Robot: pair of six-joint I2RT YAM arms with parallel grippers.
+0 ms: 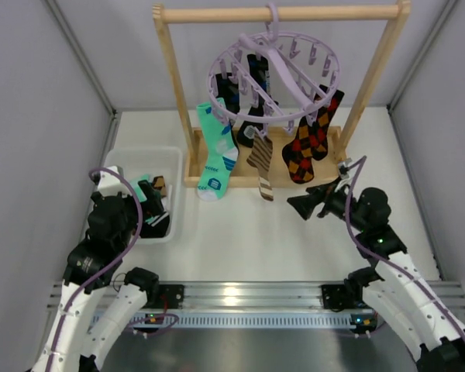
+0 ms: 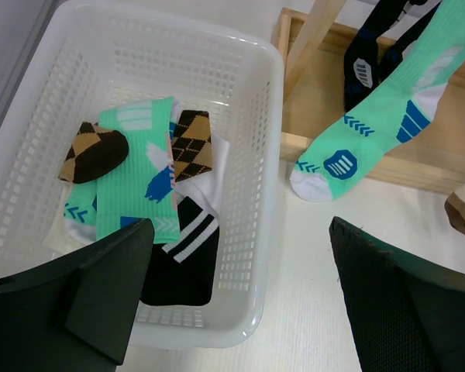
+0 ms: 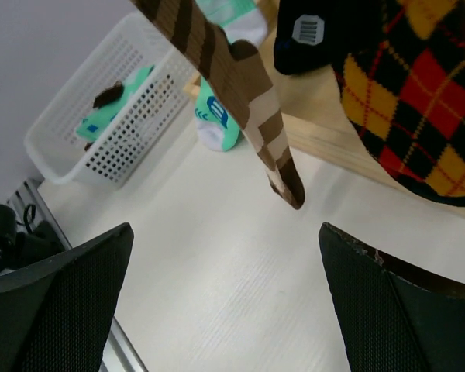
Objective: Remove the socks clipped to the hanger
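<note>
Both tools gape empty, the left tool (image 1: 153,195) well off left of the hanger (image 1: 275,74) and the right tool (image 1: 302,206) close under it, socks (image 1: 261,167) dangling from its clips, so yanking sideways probably swings or unhooks the whole hanger.

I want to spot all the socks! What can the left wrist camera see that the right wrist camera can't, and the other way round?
Only the left wrist view looks down into the white basket and shows the black sock with white stripes lying in it. Only the right wrist view shows the red-and-yellow diamond sock. Both show that basket and the hanging teal sock.
</note>
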